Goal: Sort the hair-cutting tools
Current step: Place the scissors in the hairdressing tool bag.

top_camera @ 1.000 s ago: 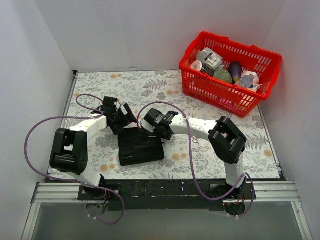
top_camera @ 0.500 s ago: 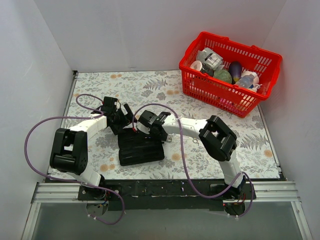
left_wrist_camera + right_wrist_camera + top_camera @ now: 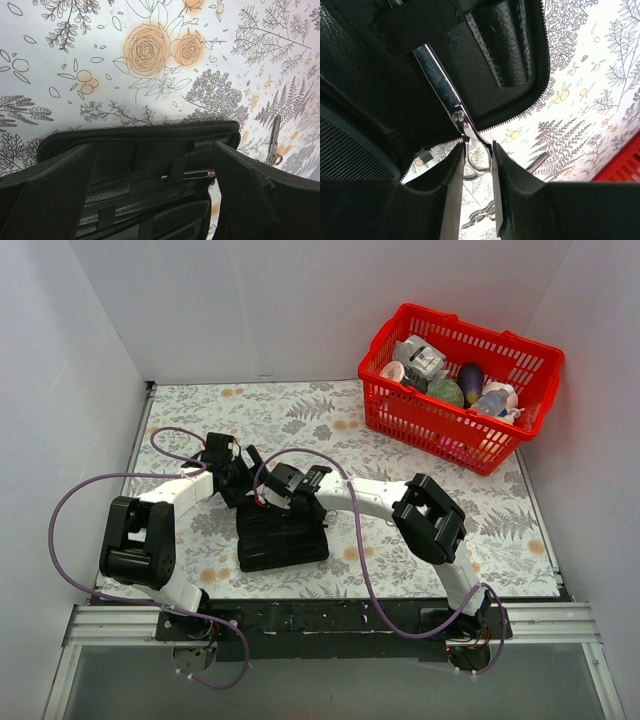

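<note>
- The right wrist view shows the right fingers (image 3: 477,146) pinching the scissors (image 3: 440,80) just below the screw. The top view hides this.
- The scissors are silver. The shiny blade is tucked under a strap (image 3: 415,22) in the black case (image 3: 510,60), ahead of the fingers.
- The left wrist view shows the left fingers (image 3: 154,147) spread wide, with the case edge between them.
- A second scissors (image 3: 274,145) lies on the flowery worktop (image 3: 150,50), off to their right.

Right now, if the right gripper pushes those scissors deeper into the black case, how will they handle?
The scissors look like stiff polished metal, so they should slide without bending, though they may twist in the right gripper, pinched only at the shank. The case looks soft-sided, so it may shift when pushed.
</note>
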